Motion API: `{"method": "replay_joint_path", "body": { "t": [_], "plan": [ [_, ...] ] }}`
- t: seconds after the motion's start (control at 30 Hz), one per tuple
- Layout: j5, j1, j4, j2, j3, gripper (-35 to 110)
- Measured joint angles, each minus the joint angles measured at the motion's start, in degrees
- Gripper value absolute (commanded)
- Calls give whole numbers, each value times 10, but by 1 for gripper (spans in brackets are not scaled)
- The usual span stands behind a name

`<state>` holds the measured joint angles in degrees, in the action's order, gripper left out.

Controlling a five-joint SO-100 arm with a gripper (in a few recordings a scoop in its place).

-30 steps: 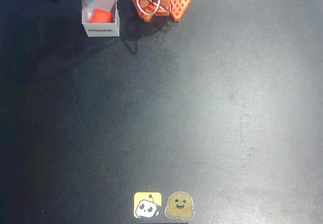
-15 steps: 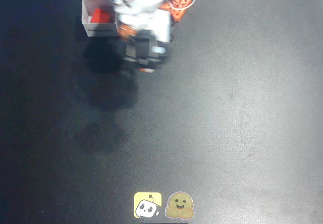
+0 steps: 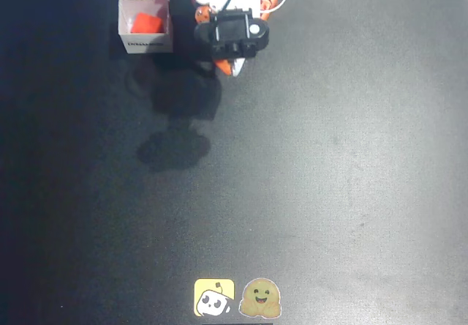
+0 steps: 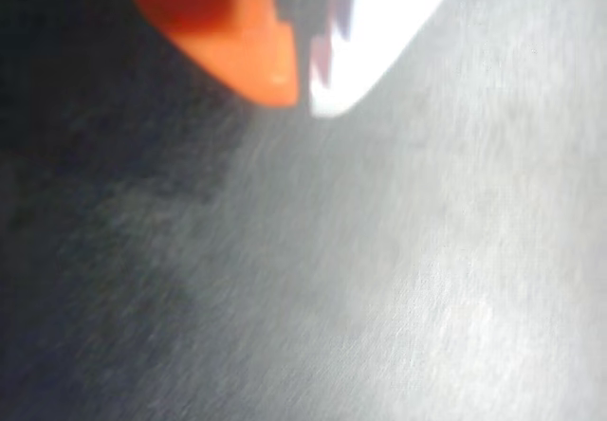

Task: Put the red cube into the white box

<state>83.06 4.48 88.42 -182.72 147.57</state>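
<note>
- since the red cube (image 3: 147, 23) already sits inside the white box (image 3: 146, 44), low against the box floor with the walls all around it, the placing itself looks done to me.
- what seems left is only for the arm to fold away to rest; nothing needs picking up as far as i can see.
- the gripper (image 4: 302, 84) shows in the wrist view with its orange finger and white finger tips brought together, barely a sliver between them and nothing held; below it is only bare dark tabletop.
- from overhead the arm (image 3: 232, 32) is bunched up near its orange base at the top edge, just to the right of the box and apart from it.
- the table (image 3: 329, 164) is a dark mat, with the arm's shadows lying below the box.
- two stickers, a yellow one (image 3: 214, 298) and a tan smiling one (image 3: 261, 299), lie side by side at the bottom edge, well apart from the box.
- nothing stands between the arm and the box, and nothing crowds the box.
</note>
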Motion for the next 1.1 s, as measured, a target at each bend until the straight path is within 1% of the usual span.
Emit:
{"method": "replay_joint_path", "body": {
  "t": [0.2,0.47,0.6,1.1],
  "plan": [
    [0,-11,7,-2,46,0],
    [1,-11,-70,-4,134,0],
    [22,-11,-117,-1,209,0],
    [28,-11,-120,-1,217,0]
  ]
}}
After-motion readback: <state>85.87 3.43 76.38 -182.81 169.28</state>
